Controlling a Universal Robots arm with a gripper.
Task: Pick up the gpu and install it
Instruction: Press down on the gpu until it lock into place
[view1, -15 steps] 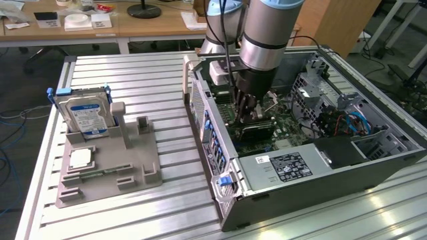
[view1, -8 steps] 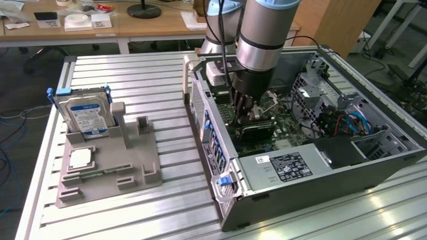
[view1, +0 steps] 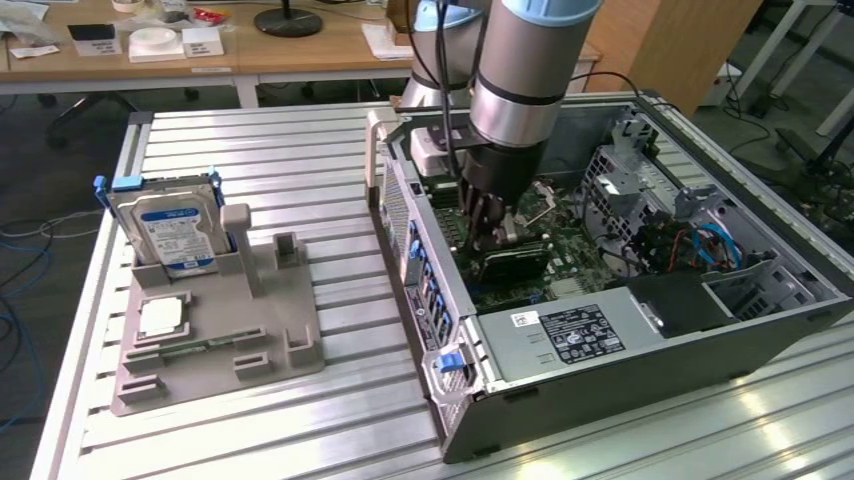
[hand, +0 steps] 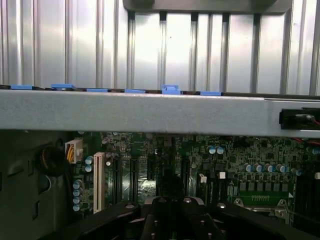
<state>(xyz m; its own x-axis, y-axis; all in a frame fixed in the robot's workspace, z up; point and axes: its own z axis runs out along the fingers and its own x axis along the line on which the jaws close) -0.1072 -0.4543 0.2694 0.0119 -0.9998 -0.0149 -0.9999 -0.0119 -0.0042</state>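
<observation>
1. Grey metal computer case (view1: 747, 340), one, lying open on the slatted aluminium table (view1: 267, 160); the white-and-black label (view1: 574, 335) on its power supply is too small to read.
2. Gripper (view1: 497, 232), one, fingers closed, reaching down into the case over the green motherboard (hand: 165, 160).
3. Gpu (view1: 514, 262), one dark card, just below the fingertips against the motherboard; whether it is gripped cannot be told.
4. Hard drive (view1: 171, 232), one, blue-white label unreadable, upright in the grey holder (view1: 220, 340).
</observation>
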